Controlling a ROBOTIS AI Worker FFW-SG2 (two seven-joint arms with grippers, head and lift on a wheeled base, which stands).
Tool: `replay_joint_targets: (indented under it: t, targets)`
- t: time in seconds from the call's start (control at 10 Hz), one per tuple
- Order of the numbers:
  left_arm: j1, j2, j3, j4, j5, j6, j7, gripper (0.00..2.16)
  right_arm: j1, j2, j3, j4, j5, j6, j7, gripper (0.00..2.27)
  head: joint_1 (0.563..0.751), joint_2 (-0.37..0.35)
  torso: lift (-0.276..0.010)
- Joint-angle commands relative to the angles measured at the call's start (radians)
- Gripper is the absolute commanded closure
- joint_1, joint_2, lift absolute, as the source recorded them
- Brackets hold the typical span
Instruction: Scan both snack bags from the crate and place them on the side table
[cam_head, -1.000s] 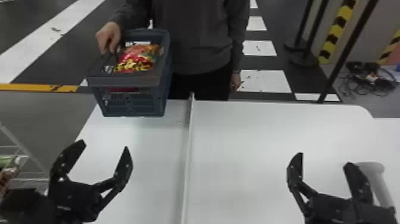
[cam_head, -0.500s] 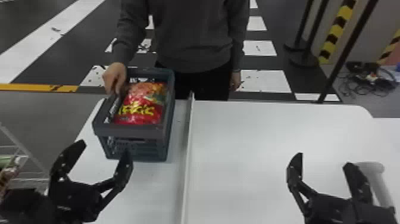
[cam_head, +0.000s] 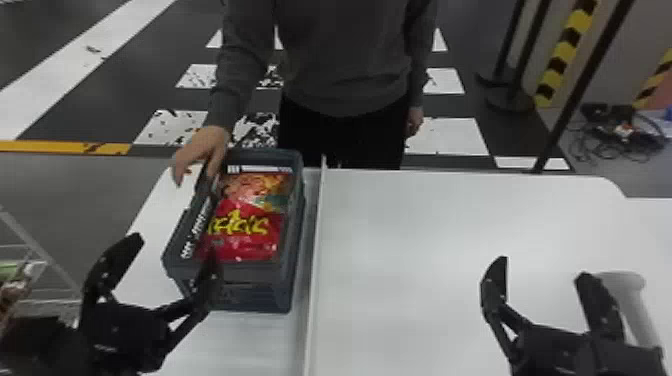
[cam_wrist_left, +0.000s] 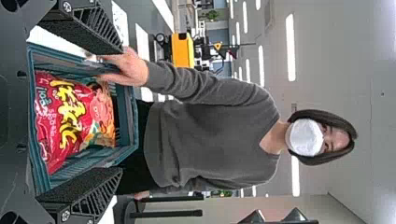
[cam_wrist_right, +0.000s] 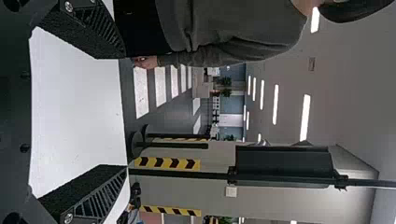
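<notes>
White surface (cam_head: 425, 250) bears the crate (cam_head: 255, 280), now nearer the spread left end effector (cam_head: 172, 245) under a person's hand (cam_head: 202, 150); right end effector (cam_head: 542, 270) also spread; snack bag (cam_head: 245, 225) pickup seems possible.

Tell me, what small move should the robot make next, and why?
Probably ease the left hand over the red bag once the person's hand, now at the crate's side rim, is clear. The left hand is open and empty near the crate's close end, and the bag lies in the open-topped crate.
</notes>
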Motion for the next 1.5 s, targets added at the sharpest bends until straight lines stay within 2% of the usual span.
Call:
replay_joint_targets:
  t: [0.0, 0.1, 0.3, 0.5, 0.7, 0.8, 0.9, 1.0, 1.2, 1.3, 1.4]
  targets:
    - [-0.005, 0.0, 0.004, 0.002, 0.003, 0.003, -0.003, 0.1, 0.0, 0.001, 0.0, 0.0, 0.0, 0.0, 0.002, 0.08, 0.695, 0.035, -0.098]
    - [-0.023, 0.002, 0.004, 0.006, 0.009, 0.019, -0.01, 0.1, 0.0, 0.0, 0.0, 0.0, 0.0, 0.0, 0.002, 0.08, 0.695, 0.036, -0.098]
    - [-0.075, 0.002, 0.011, 0.005, 0.005, 0.138, -0.016, 0.11, 0.0, -0.002, 0.002, 0.0, 0.0, 0.0, 0.004, 0.08, 0.695, 0.037, -0.098]
    - [-0.147, 0.002, 0.014, 0.002, 0.014, 0.289, -0.019, 0.1, 0.002, -0.003, 0.003, 0.0, -0.002, 0.0, 0.005, 0.08, 0.695, 0.044, -0.098]
    - [-0.236, 0.003, 0.019, 0.002, 0.032, 0.457, -0.079, 0.1, 0.006, -0.005, 0.003, -0.006, -0.002, 0.0, 0.005, 0.08, 0.695, 0.047, -0.098]
    - [-0.287, 0.003, 0.028, 0.005, 0.06, 0.559, -0.092, 0.1, 0.008, -0.005, 0.005, -0.006, -0.002, 0.0, 0.007, 0.08, 0.695, 0.043, -0.098]
    - [-0.342, 0.005, 0.028, 0.009, 0.064, 0.629, -0.092, 0.1, 0.009, -0.006, 0.005, -0.008, -0.002, 0.0, 0.008, 0.08, 0.695, 0.044, -0.098]
    - [-0.39, 0.018, 0.033, 0.015, 0.106, 0.7, -0.088, 0.1, 0.011, -0.006, 0.003, -0.009, -0.002, 0.0, 0.008, 0.08, 0.695, 0.045, -0.098]
    - [-0.448, 0.021, 0.037, 0.049, 0.132, 0.724, -0.091, 0.1, 0.012, -0.009, 0.003, -0.009, -0.002, 0.0, 0.008, 0.08, 0.695, 0.051, -0.098]
    - [-0.491, 0.046, 0.033, 0.066, 0.153, 0.786, -0.089, 0.09, 0.011, -0.009, 0.003, -0.009, -0.002, 0.0, 0.008, 0.08, 0.695, 0.052, -0.098]
    - [-0.538, 0.051, 0.024, 0.101, 0.155, 0.847, -0.089, 0.09, 0.011, -0.009, 0.003, -0.008, 0.0, 0.0, 0.008, 0.08, 0.695, 0.053, -0.098]
